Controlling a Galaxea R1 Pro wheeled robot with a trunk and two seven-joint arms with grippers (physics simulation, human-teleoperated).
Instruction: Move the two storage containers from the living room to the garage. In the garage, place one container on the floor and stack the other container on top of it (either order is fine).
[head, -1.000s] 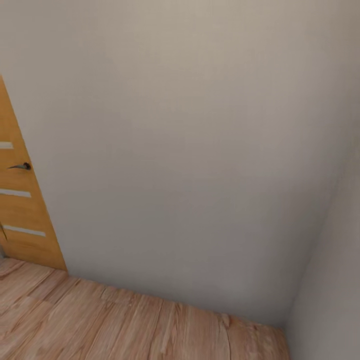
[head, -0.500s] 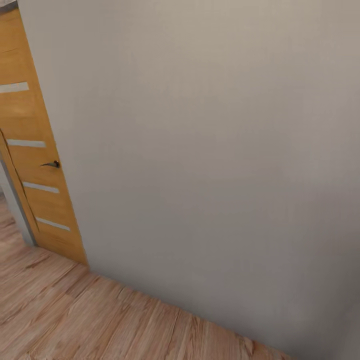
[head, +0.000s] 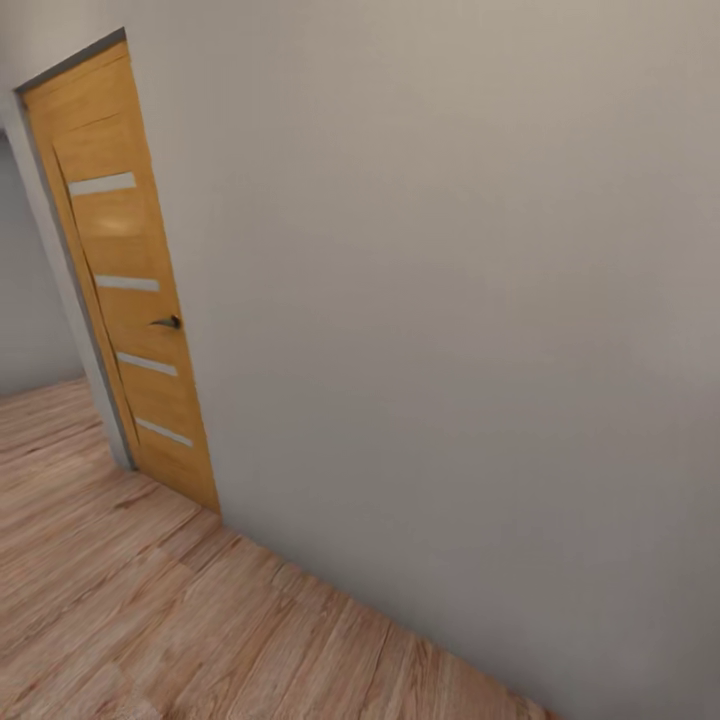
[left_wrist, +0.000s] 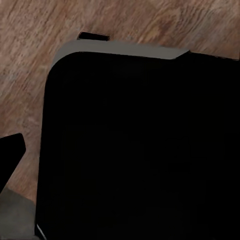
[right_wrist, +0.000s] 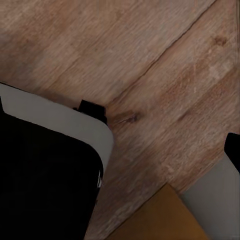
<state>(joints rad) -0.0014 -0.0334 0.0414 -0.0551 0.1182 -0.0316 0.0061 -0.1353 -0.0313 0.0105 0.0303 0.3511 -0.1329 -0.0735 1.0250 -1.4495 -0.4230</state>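
Whether either arm's fingers are released or clenched I cannot tell: both wrist views look down past the robot's dark base (left_wrist: 135, 150) onto wood-plank floor (right_wrist: 150, 65). With neither storage container in view, no arm can be judged nearer; ahead, a wooden door (head: 130, 290) stands at ten o'clock beside a plain wall (head: 450, 300), probably the way onward.

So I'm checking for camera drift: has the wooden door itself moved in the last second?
No. The door keeps its place against the white wall; both slide rightward together, so the head camera has turned left.
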